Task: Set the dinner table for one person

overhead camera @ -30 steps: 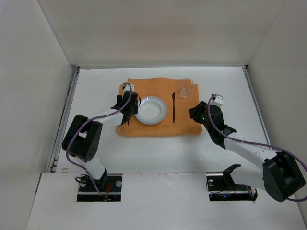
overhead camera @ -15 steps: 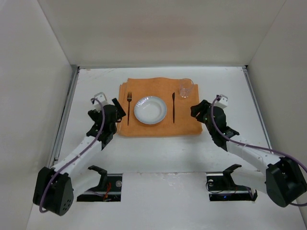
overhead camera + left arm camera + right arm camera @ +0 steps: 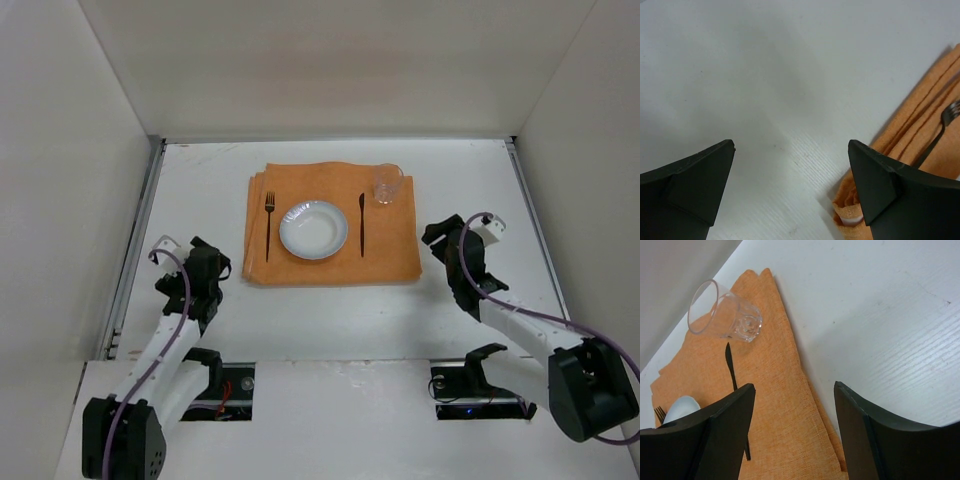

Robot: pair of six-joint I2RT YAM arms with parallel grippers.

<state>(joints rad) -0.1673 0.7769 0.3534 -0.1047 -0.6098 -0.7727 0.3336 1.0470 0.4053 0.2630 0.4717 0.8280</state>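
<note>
On the white dinner table lies an orange mat. It bears a white plate, a fork left of it, a knife right of it and a clear glass at the far right corner. My left gripper hangs open and empty off the mat's near left corner; its wrist view shows its jaws wide over bare table, with mat edge and fork tines at right. My right gripper stands open beside the mat's right edge, nothing between its jaws.
Thin metal rails run along the table's left and right edges, with white walls on three sides. The right wrist view shows the glass, knife and a sliver of plate ahead.
The left gripper let go of the fork beside the plate and drew back left and toward the near edge. The right gripper backed off to the right. Both jaws opened wider.
</note>
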